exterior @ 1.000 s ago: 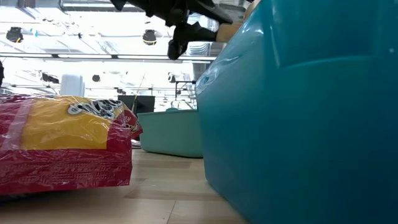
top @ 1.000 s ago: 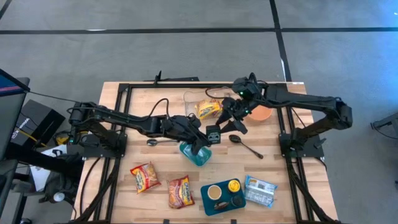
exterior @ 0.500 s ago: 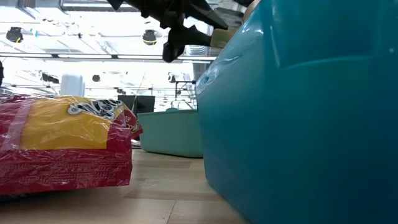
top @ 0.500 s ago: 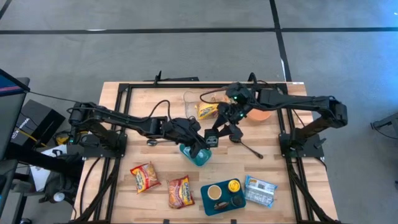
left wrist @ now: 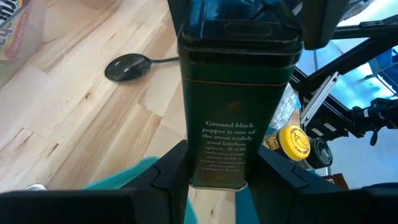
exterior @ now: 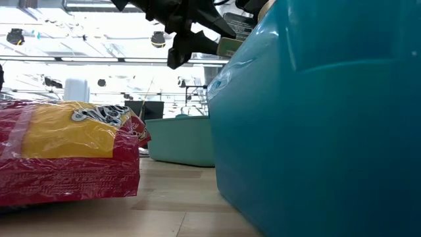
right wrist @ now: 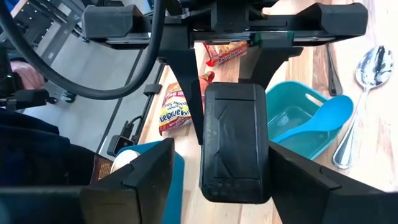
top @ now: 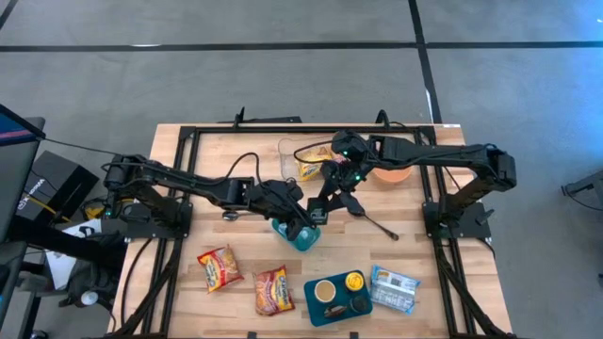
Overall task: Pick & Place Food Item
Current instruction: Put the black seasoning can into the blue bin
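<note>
We see a wooden tabletop [top: 217, 151] with both dark arms reaching in to meet near its middle. Along the near edge lie a dark teal tray [top: 320, 311] carrying a cup, a yellow lid and dark rounds, a pale blue packet [top: 394, 289] beside it toward the right corner, and two red and yellow snack bags [top: 219, 268] to its left. A teal bin [top: 301, 237] sits at mid-table, directly under the meeting grippers. Near the far edge we find an orange bowl [top: 396, 173] partly hidden by the right arm, another yellow snack bag [top: 309, 168] and a clear rectangular tray. A dark spoon [top: 375, 222] lies on bare wood to the right of the bin.

The black pepper tin [left wrist: 236, 106] hangs in the air over the bin's far right side. The left gripper [top: 306, 223] clamps it low on its sides, holding it upright. The right gripper [right wrist: 221, 162] has come in from the far right and straddles the tin's lidded end, its fingers spread to either side with a gap showing on one side, so we judge it not yet clamped.
</note>
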Robot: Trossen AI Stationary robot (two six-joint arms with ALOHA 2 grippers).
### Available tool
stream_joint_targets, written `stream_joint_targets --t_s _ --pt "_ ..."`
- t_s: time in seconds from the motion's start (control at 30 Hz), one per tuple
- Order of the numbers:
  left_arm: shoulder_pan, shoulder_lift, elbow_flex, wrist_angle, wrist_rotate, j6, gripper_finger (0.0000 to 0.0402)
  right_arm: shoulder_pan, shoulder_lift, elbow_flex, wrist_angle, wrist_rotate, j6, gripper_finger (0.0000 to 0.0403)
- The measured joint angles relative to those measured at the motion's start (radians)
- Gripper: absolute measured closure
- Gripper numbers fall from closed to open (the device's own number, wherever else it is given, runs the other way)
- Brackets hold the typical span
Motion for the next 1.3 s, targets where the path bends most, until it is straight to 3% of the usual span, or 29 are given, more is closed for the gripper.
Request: stream_joint_targets --t_s 0.43,0.97,1.3 --pt "0.000 0.000 0.001 -0.003 0.008 0.000 0.0271 0.024 0.000 0.000 0.002 0.027 0.015 0.0241" --pt "0.001 0.001 -0.001 -0.011 -0.002 -0.006 0.0270 0.029 0.028 0.003 0.013 0.023 0.042 0.0199" --pt "0.002 0.001 0.000 -0.012 -0.005 -0.004 0.0270 0.030 0.030 0.003 0.011 0.021 0.036 0.0198"
